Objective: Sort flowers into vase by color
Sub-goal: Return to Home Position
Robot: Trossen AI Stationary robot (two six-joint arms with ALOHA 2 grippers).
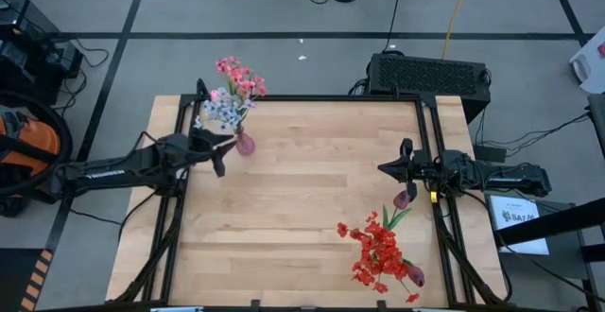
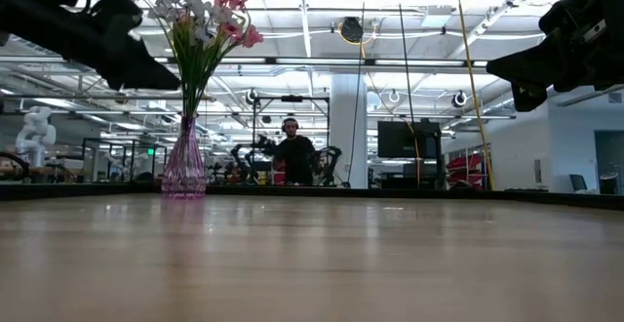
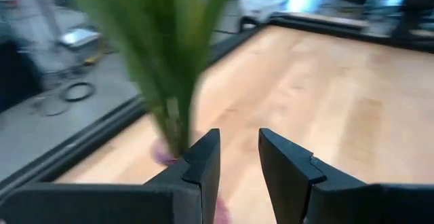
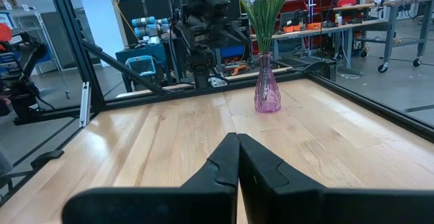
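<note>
The pink vase [image 1: 245, 145] stands upright on the far left part of the worktop [image 1: 312, 170], close to its far edge. It holds a bunch of green stems [image 3: 169, 61] topped by pink flowers [image 1: 241, 76] and a pale blue-white bunch [image 1: 222, 112], which rise well above its narrow neck.

The left tool [image 1: 223, 153] hovers just beside the vase, on the side towards the left arm. Its 2 fingers [image 3: 203, 163] stand apart with nothing between them. The stems pass close by 1 finger; whether they touch it I cannot tell. In the low view this tool hangs well above the worktop, about level with the blooms.

The right tool [image 1: 389, 166] sits over the right side of the worktop, well apart from the vase and facing it across the wood. Its 2 fingers are pressed together and hold nothing.

Red clusters [image 1: 378, 251] stand at the near right part of the worktop, with 1 dark maroon tulip [image 1: 403, 199] just beyond them and another at their near side. What holds them I cannot tell.

A person [image 2: 294, 154] stands in the room behind the worktop
</note>
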